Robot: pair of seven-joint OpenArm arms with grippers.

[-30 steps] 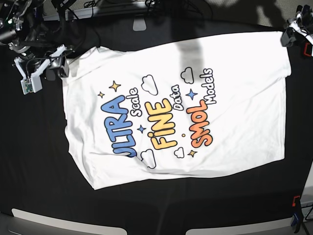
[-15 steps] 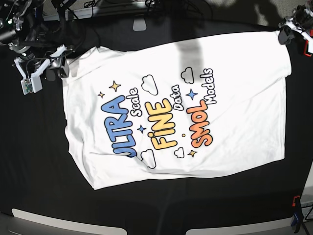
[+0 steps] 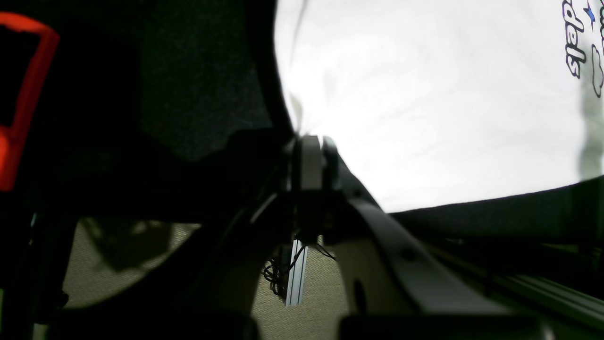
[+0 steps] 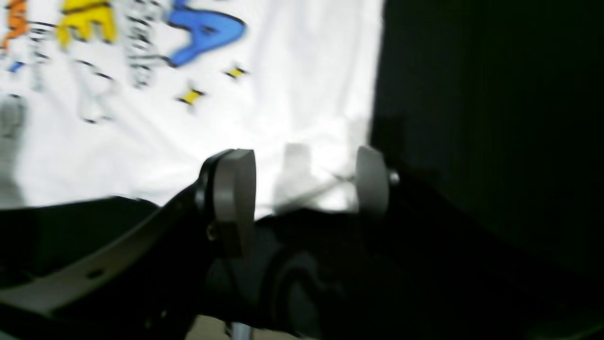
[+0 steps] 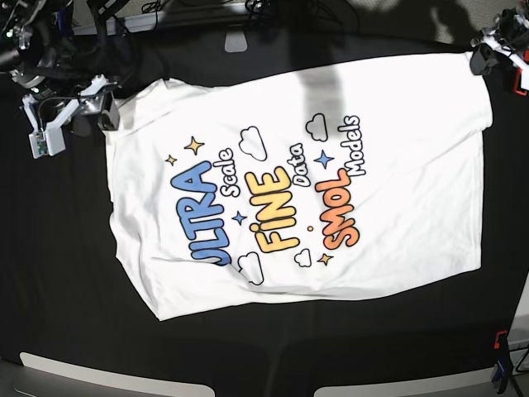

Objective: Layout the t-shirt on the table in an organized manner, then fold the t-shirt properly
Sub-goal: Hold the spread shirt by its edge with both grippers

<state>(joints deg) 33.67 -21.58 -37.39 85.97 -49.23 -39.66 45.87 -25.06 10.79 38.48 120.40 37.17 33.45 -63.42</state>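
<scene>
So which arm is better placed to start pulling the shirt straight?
Left, probably. The left gripper is shut on a corner of the white printed cotton t-shirt; the right gripper stands open over its corner, holding nothing.

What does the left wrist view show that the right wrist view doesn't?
Only the left wrist view shows the left gripper shut on a pinched corner of the white printed cotton t-shirt, plus a red clamp. Only the right wrist view shows the right gripper open at the shirt's edge, near yellow stars. Both show shirt on the black cloth table.
</scene>
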